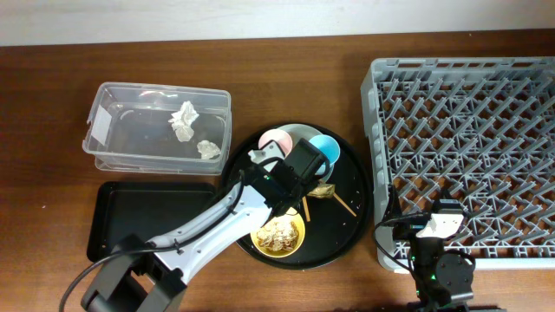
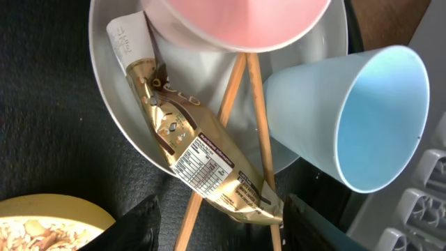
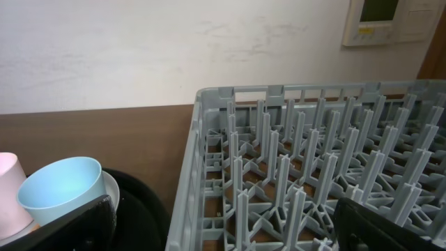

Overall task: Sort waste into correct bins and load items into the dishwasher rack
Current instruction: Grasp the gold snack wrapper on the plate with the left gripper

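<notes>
The gold-brown wrapper (image 2: pixel 195 150) lies across the pale plate (image 2: pixel 202 77) and the crossed chopsticks (image 2: pixel 233 97). My left gripper (image 2: pixel 223 233) is open just above it, fingers either side of the wrapper's lower end, gripping nothing. The pink cup (image 2: pixel 237 21) and the blue cup (image 2: pixel 348 118) stand upright on the plate. Beside them the yellow bowl (image 1: pixel 277 236) holds food scraps. The clear tub (image 1: pixel 113 108) contains two tissue balls (image 1: pixel 183 119). The black tray (image 1: pixel 147 221) is bare. My right gripper (image 3: pixel 233 237) hangs open over the front left corner of the grey rack (image 3: pixel 313 160).
The plate, cups, bowl and chopsticks all rest on a large round black tray (image 1: pixel 351 230) between the bins and the rack (image 1: pixel 468 130). A strip of brown table separates the round tray from the rack. A white wall stands behind the table.
</notes>
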Tool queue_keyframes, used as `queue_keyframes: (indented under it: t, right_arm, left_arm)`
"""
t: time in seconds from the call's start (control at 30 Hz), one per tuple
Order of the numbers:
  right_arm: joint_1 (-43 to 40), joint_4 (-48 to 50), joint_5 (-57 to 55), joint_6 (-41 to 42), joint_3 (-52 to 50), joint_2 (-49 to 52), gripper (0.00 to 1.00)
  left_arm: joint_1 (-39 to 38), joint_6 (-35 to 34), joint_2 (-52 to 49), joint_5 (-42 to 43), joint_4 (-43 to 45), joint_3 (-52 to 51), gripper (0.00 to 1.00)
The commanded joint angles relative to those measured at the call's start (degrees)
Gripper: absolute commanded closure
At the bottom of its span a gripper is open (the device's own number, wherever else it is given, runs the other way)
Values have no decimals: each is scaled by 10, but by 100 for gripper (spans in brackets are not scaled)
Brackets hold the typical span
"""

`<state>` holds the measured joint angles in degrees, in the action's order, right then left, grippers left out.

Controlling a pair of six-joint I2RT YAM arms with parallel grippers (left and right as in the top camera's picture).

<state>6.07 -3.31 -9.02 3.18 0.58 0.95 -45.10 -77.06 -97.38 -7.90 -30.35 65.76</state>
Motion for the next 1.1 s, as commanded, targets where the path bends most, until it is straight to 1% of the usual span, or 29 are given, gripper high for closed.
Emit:
queue_keyframes:
  t: [0.0, 0.07, 0.43, 0.53, 0.67, 1.07]
  right_arm:
    - [3, -4, -7, 3, -3, -2, 2]
    - [3, -4, -7, 3, -3, -2, 2]
    - [3, -4, -7, 3, -3, -2, 2]
    - [3, -4, -7, 3, -3, -2, 2]
    - [3, -4, -7, 3, -3, -2, 2]
    - [3, -4, -7, 3, -3, -2, 2]
  left_arm:
    - [-1, -54, -1, 4, -1, -15, 44]
    - [0, -75, -5, 5, 3, -25, 44]
    - [1, -78, -44, 17, 34, -30, 44]
    - [2, -103, -58, 23, 39, -30, 45]
    - [4, -104, -70, 40, 59, -30, 45]
    - [4, -104, -76, 31, 59, -30, 46]
